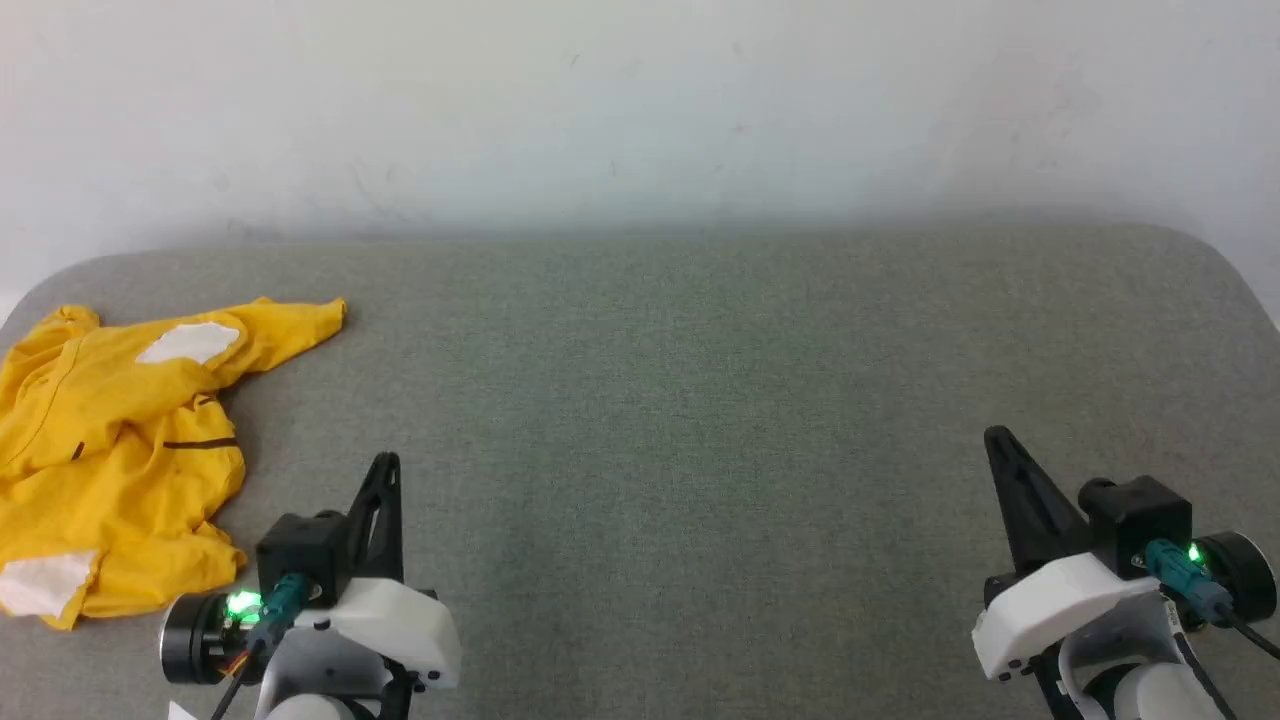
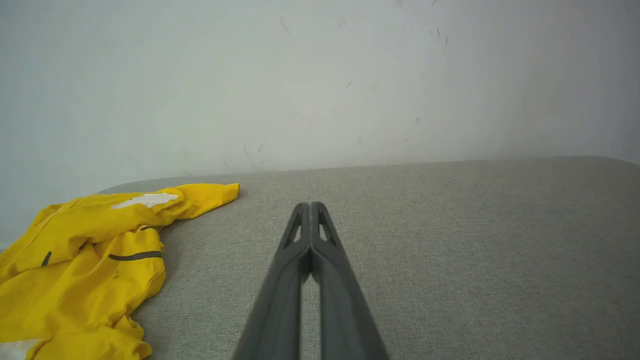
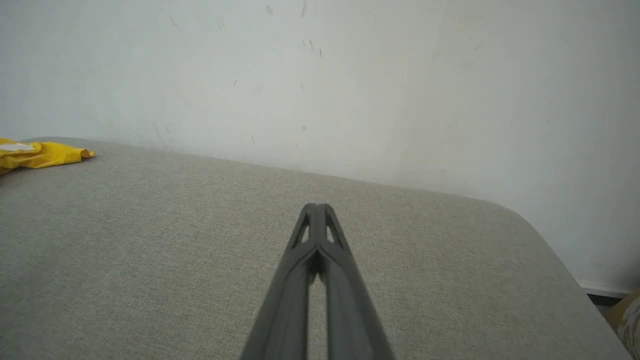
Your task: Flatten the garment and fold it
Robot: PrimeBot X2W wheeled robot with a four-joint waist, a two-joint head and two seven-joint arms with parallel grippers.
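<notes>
The garment (image 1: 110,440) is a mustard-yellow T-shirt with white patches and black stripes, lying crumpled at the far left of the grey surface (image 1: 700,400). One sleeve points right toward the middle. My left gripper (image 1: 388,465) hovers at the lower left, just right of the garment, shut and empty. My right gripper (image 1: 995,437) stands at the lower right, far from the cloth, also shut and empty. The left wrist view shows the garment (image 2: 85,260) left of the shut gripper (image 2: 310,206). In the right wrist view a yellow edge of the garment (image 3: 40,152) lies far left of the shut gripper (image 3: 316,206).
A pale wall (image 1: 640,110) rises behind the surface. The surface has rounded corners; its right edge (image 3: 560,260) drops off near the wall, with a patterned yellowish thing (image 3: 627,320) beyond it.
</notes>
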